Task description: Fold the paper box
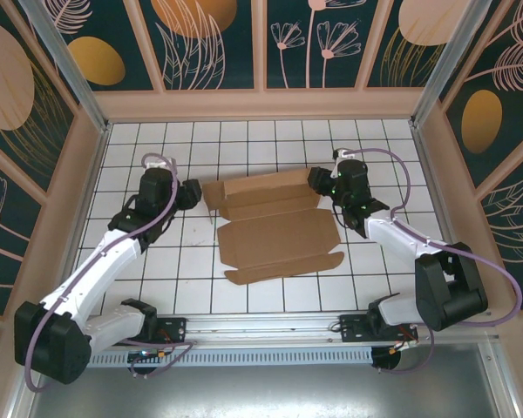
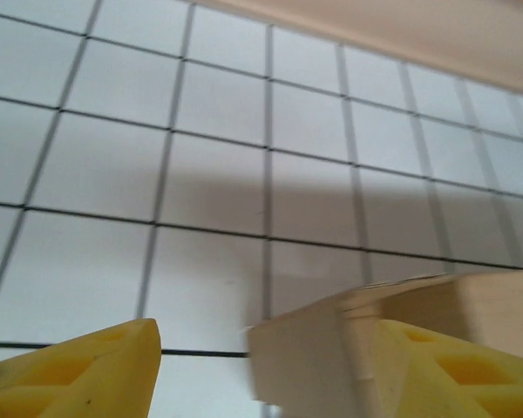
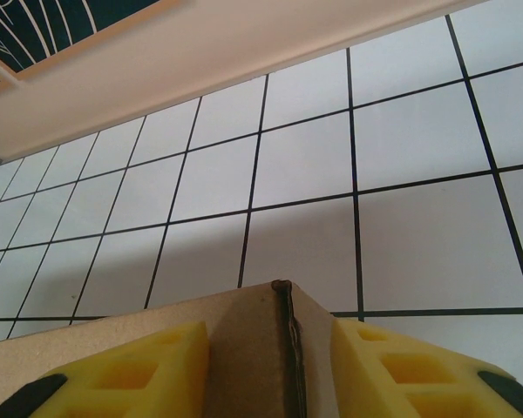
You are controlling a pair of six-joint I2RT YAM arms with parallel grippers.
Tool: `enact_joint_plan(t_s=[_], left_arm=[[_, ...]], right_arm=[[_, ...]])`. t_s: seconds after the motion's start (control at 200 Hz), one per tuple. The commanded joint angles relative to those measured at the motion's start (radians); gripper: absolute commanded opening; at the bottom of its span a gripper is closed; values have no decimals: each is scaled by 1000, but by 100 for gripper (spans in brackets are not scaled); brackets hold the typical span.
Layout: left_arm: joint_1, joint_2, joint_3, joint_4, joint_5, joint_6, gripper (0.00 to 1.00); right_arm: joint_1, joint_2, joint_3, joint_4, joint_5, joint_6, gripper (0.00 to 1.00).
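Observation:
The paper box (image 1: pixel 275 235) lies mid-table, a brown cardboard sheet with its far panel folded up into a low wall and its near flaps flat. My left gripper (image 1: pixel 192 193) is at the box's far left end. In the left wrist view it (image 2: pixel 266 340) stands open, with a pale cardboard flap (image 2: pixel 305 357) against the right finger and a gap beside the left finger. My right gripper (image 1: pixel 318 180) is at the far right end. In the right wrist view it (image 3: pixel 270 340) is shut on a folded cardboard corner (image 3: pixel 244 348) that fills the space between both yellow fingers.
White tiled table (image 1: pixel 375 157) with black grid lines, bounded by a beige wall (image 1: pixel 261 104) at the back and side rails. Open tiles lie left, right and behind the box. The arm bases sit on the near rail (image 1: pixel 261 329).

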Motion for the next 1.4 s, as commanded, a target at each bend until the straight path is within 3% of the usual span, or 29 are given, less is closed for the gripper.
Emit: enact_joint_plan(t_s=[0.0, 0.245, 0.49, 0.63, 0.961, 1.161, 1.396], left_arm=[[15, -45, -88, 60, -70, 79, 62], [15, 11, -183, 207, 65, 145, 61], [16, 8, -263, 422, 174, 370, 59], [17, 42, -254, 431, 274, 403, 57], [15, 84, -277, 534, 388, 463, 56], [14, 150, -242, 540, 507, 548, 48], [15, 87, -284, 558, 598, 587, 42]], right_arm=[[11, 4, -36, -56, 25, -7, 42], [12, -7, -41, -47, 13, -7, 42], [11, -3, -46, -36, 2, -4, 42], [12, 2, -44, -39, 2, -4, 43], [11, 4, -38, -42, -5, -7, 43], [12, 8, -36, -45, -8, -7, 44], [11, 13, -34, -47, -7, -9, 45]])
